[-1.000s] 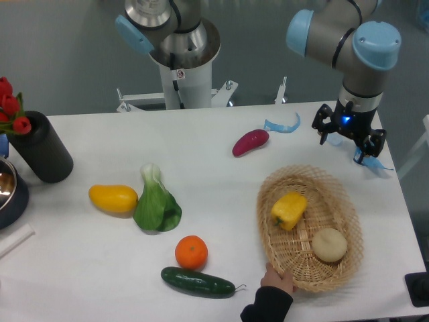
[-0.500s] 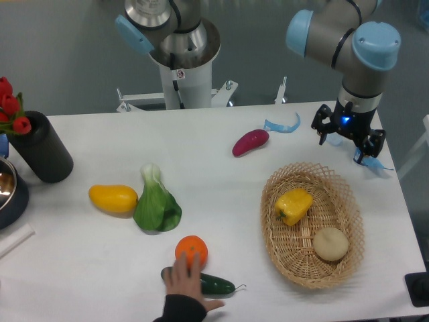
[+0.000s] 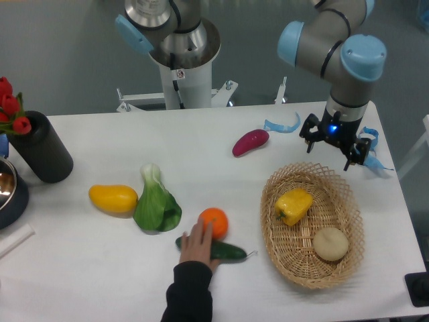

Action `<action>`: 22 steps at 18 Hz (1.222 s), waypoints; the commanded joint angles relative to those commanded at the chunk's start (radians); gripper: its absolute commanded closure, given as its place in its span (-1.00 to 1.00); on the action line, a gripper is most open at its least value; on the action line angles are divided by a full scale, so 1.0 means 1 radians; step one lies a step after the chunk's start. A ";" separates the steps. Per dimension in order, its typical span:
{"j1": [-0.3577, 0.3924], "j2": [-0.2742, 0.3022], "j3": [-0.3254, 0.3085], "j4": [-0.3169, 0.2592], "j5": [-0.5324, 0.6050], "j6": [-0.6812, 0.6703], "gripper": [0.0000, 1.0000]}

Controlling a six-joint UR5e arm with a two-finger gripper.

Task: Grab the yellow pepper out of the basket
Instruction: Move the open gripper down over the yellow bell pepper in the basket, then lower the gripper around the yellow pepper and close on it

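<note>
While the pincer [image 3: 332, 143] hangs above the far right part of the desk [image 3: 80, 268], just beyond the far rim of the basket [image 3: 345, 268], its fingers stand apart with nothing between them. A blue light glows on the wrist above it. The yellow pepper [image 3: 293, 205] lies inside the basket, in its left half, toward the far end, and clear of the pincer. Near it in the same basket, toward the near right, sits a round beige lump [image 3: 330, 244]; the two look just apart.

Left of the basket, a person's hand [image 3: 198, 245] reaches in from the near edge and rests on a dark green cucumber [image 3: 229, 251], with an orange [image 3: 214, 222] touching the hand on its far side. Farther left lie a green leafy vegetable [image 3: 157, 203] and, just beside it, a smooth yellow-orange fruit [image 3: 113, 198]. A purple eggplant [image 3: 250, 142] lies on the far side of the desk, with a curled blue strip [image 3: 281, 125] to its right. At the left edge stands a black vase [image 3: 41, 149] with red tulips [image 3: 9, 107].
</note>
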 joint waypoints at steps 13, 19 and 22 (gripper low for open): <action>-0.091 -0.086 0.048 0.006 0.008 0.070 -1.00; -0.115 -0.103 0.040 0.009 0.008 0.070 -1.00; -0.118 -0.114 0.038 0.024 0.009 0.069 -1.00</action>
